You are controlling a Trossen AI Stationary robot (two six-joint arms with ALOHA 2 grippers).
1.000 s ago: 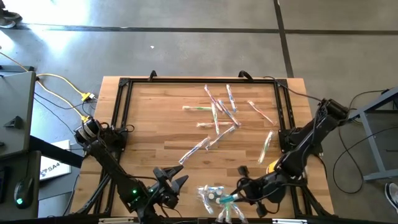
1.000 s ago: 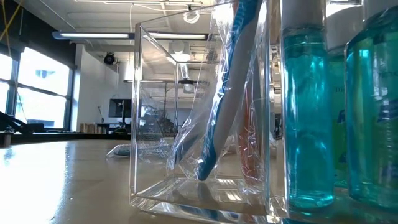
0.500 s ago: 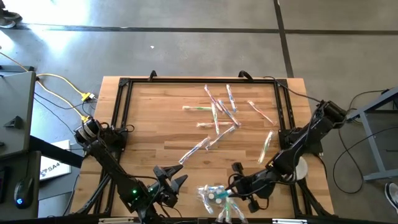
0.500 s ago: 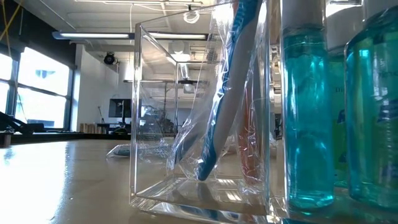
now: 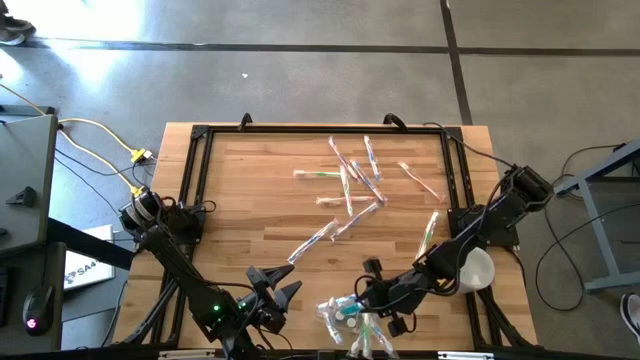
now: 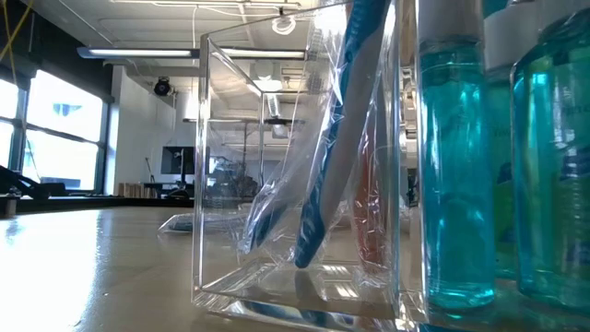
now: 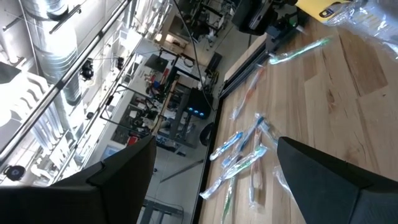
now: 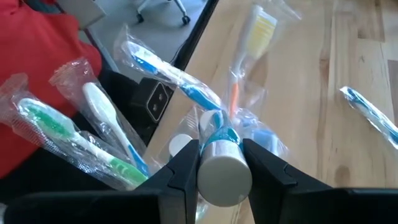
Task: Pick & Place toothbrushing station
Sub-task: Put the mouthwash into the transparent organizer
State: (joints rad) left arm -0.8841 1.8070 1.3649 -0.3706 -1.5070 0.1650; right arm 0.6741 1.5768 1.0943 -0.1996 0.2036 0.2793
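The right gripper (image 8: 221,163) has its jaws closed on a bottle (image 8: 224,167) with blue liquid, at the near edge of the surface (image 5: 250,215) beside the clear box (image 6: 295,175) of wrapped toothbrushes (image 8: 93,140). More toothbrushes (image 5: 350,180) lie in the middle. The left gripper (image 5: 275,290) waits nearby, jaws open.

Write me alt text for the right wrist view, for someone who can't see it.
The right hand grips a white-capped bottle between its two dark fingers. Just beyond it, several plastic-wrapped toothbrushes stand bunched at the edge of a wooden table, and one more wrapped toothbrush lies flat farther off.
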